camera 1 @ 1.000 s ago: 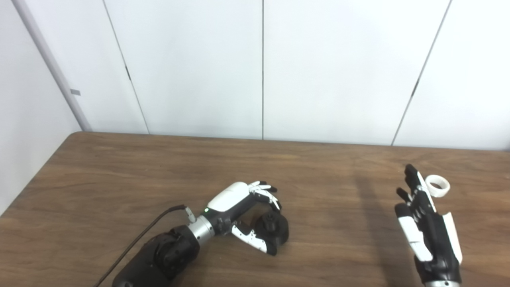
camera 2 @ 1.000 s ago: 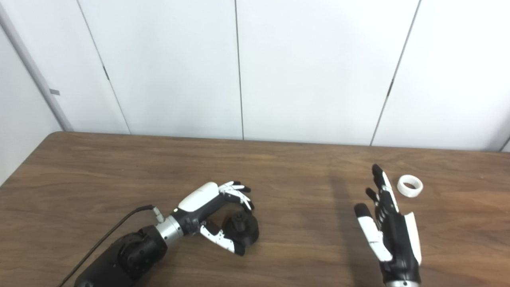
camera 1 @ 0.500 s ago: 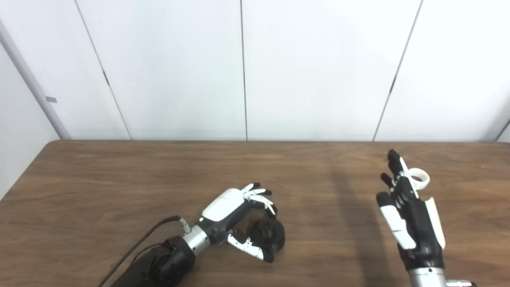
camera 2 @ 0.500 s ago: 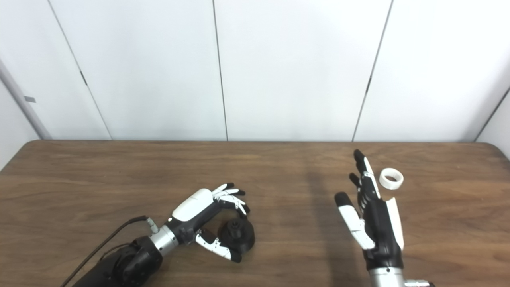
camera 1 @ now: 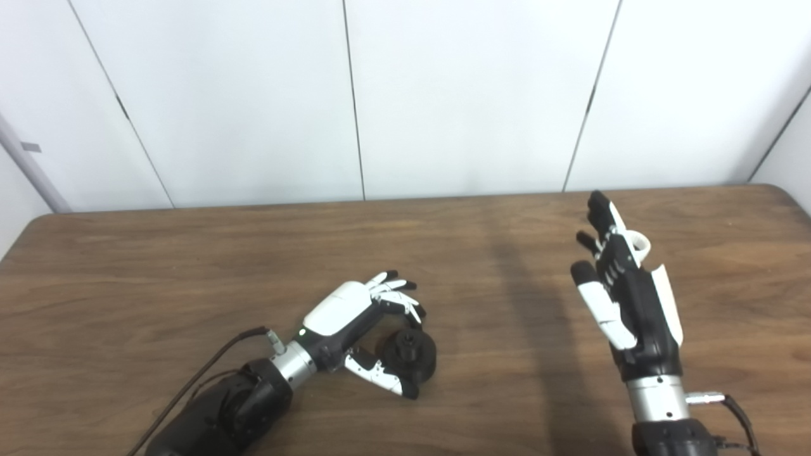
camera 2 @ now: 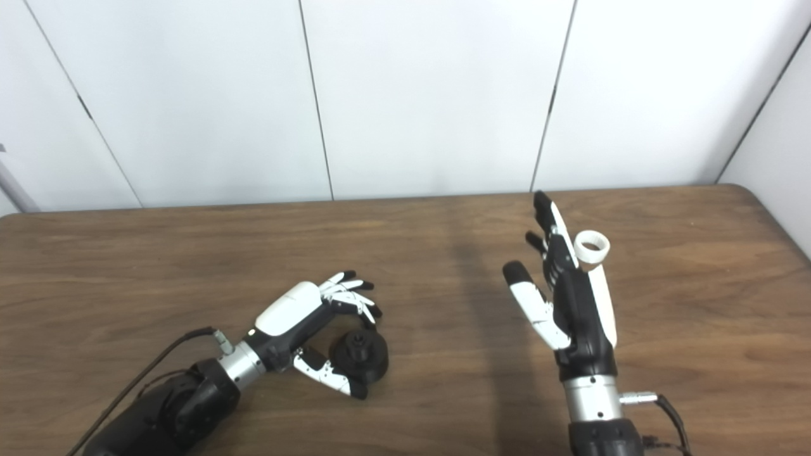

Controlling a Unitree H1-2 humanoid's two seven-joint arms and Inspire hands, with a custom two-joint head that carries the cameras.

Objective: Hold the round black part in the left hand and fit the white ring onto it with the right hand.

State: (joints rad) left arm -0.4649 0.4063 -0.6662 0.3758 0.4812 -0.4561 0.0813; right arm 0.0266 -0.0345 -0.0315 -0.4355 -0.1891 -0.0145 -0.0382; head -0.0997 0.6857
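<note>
The round black part [camera 1: 408, 356] lies flat on the wooden table [camera 1: 158, 266], left of centre. My left hand [camera 1: 358, 323] is cupped around it, fingers [camera 1: 399, 296] arched over its far side and thumb [camera 1: 380, 379] along its near side, without a clear grip. The white ring [camera 2: 592, 246] lies on the table at the right. My right hand [camera 2: 567, 288] stands open and upright just left of the ring, raised off the table, with nothing in it. In the left eye view the ring [camera 1: 641, 243] is partly hidden behind the fingers.
White wall panels [camera 1: 469, 95] rise behind the table's far edge. The table's right corner [camera 2: 754, 193] shows at the right. A black cable [camera 1: 209, 373] trails from the left wrist toward the bottom left.
The whole picture has shifted left, so the camera has turned right. The right hand's fingertips now reach a little farther past the ring. The left hand stays cupped around the black part.
</note>
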